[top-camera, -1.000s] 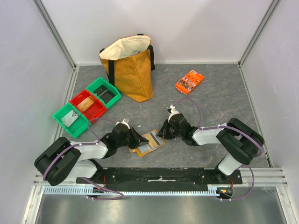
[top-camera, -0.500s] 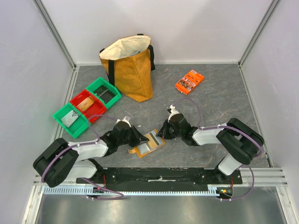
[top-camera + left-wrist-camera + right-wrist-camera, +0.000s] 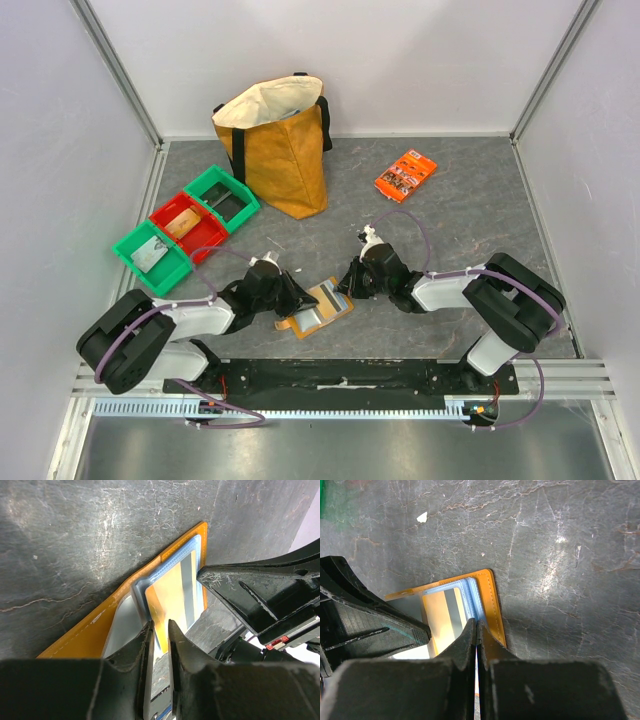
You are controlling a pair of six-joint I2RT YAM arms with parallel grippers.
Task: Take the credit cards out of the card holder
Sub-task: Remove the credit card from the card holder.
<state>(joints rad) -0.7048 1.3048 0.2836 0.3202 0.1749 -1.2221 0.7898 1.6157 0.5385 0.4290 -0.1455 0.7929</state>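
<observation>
Left claw (image 3: pixel 160 628) wider, loose astride card (image 3: pixel 171 594); right claw (image 3: pixel 476 625) shut; card holder (image 3: pixel 493 606) lengthwise between.

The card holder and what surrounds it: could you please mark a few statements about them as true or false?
1. The card holder lies open on the table between the left gripper and the right gripper. True.
2. The right gripper's jaws stand wide open. False: they are shut together, with the tips at the holder's edge.
3. A yellow card with a grey stripe shows at the holder's blue-grey pocket. True.
4. The tote bag lies flat on its side. False: it stands upright, mouth open.
</observation>
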